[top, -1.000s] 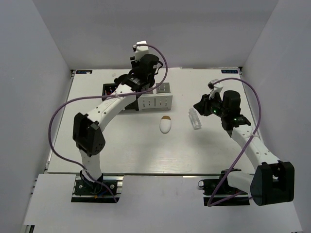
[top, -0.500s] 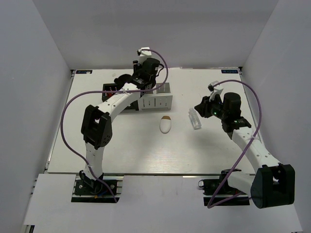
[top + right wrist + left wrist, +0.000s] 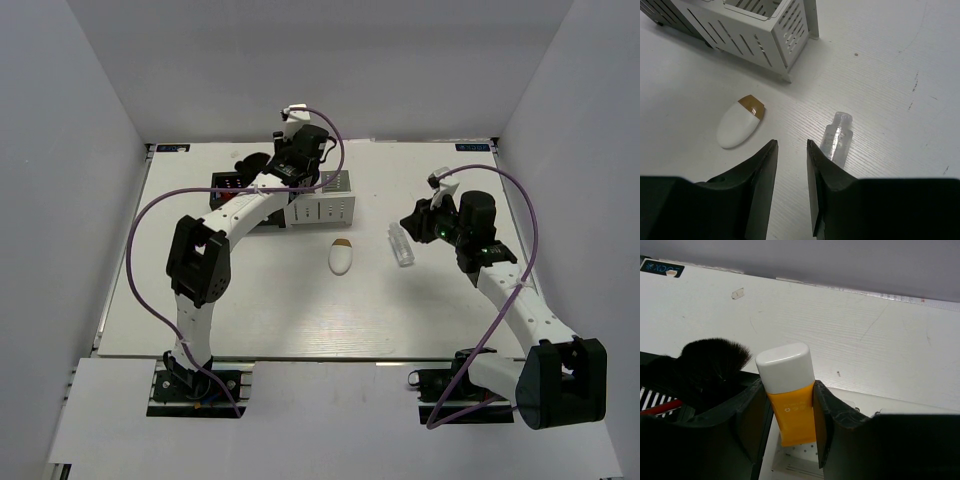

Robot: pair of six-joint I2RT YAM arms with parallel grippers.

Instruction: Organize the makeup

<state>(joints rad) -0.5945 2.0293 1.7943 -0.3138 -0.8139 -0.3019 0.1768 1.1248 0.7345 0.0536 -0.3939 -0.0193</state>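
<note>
Only the wrist view showed your left gripper (image 3: 789, 390) pinching the tube (image 3: 791, 412). Your right gripper (image 3: 791, 147) hung spread, empty.

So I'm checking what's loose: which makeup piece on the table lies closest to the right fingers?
The small clear bottle, lying just ahead of the right fingers; the white egg-shaped sponge with the tan end lies farther off, toward the white box.

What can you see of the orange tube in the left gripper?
The orange tube has a glossy yellow-orange body with faint white print and a rounded white cap on top. It looks like plastic, stands nearly upright, pinched at its sides between the fingers of the left gripper, its lower end over a white perforated box.
</note>
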